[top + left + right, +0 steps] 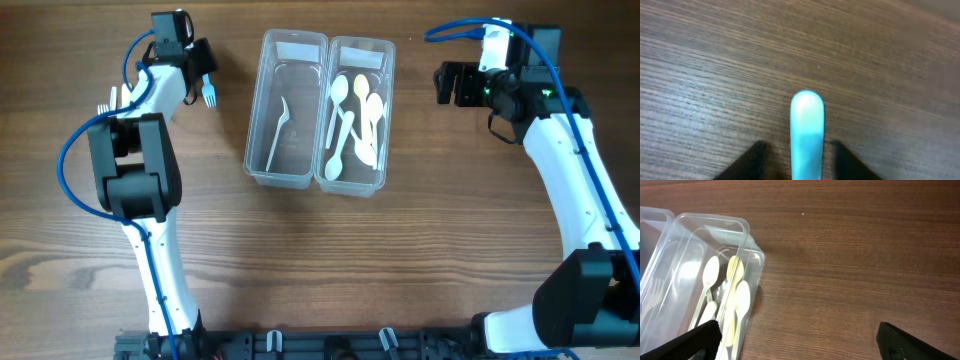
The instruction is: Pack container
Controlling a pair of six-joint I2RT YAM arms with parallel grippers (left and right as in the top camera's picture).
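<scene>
Blue fork at my left gripper, right gripper empty beside the containers

From overhead, my left gripper point(202, 68) sits at 10 o'clock on the table point(330, 260) with a blue fork point(210, 95) at its tip. In my left wrist view the rounded handle lies between the fingers point(747, 162) with a gap on each side, so I am not clamping it yet. My right gripper point(447, 83) at 2 o'clock has its jaws wide apart and holds nothing. Two clear containers stand touching at 12 o'clock. The left container point(255, 130) holds one white fork point(278, 130), and the right container point(388, 110) holds several spoons point(355, 115). More white cutlery point(108, 98) lies at 9 o'clock of my left arm.
</scene>
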